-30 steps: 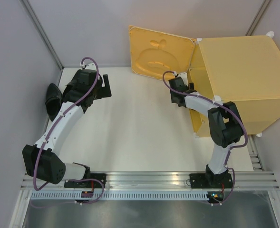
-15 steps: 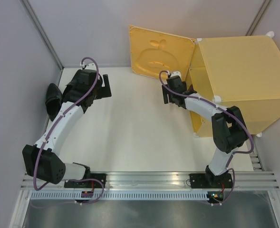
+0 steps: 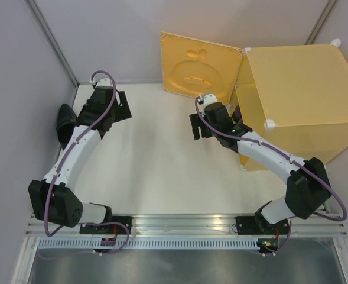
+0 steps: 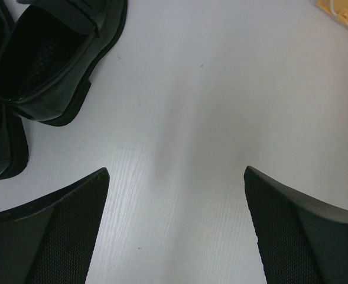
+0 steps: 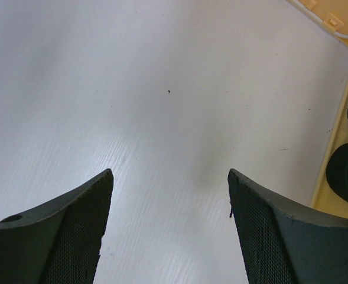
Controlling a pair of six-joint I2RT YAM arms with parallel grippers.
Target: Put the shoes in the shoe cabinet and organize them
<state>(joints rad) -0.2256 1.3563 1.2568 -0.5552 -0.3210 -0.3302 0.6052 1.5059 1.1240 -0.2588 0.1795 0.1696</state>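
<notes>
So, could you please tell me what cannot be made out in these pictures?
- Top view: inside of the shoe cabinet, hidden by its own top panel.
- Top view: black shoes, partly covered by the left arm; count unclear there.
- Right wrist view: dark shapes in the cabinet, cut by the right edge.

Three cameras, one table.
The overhead looked down wide from behind the bases; each wrist camera stared close past its own fingers at that table, the right sharing the shoe cabinet's front edge with it.
</notes>
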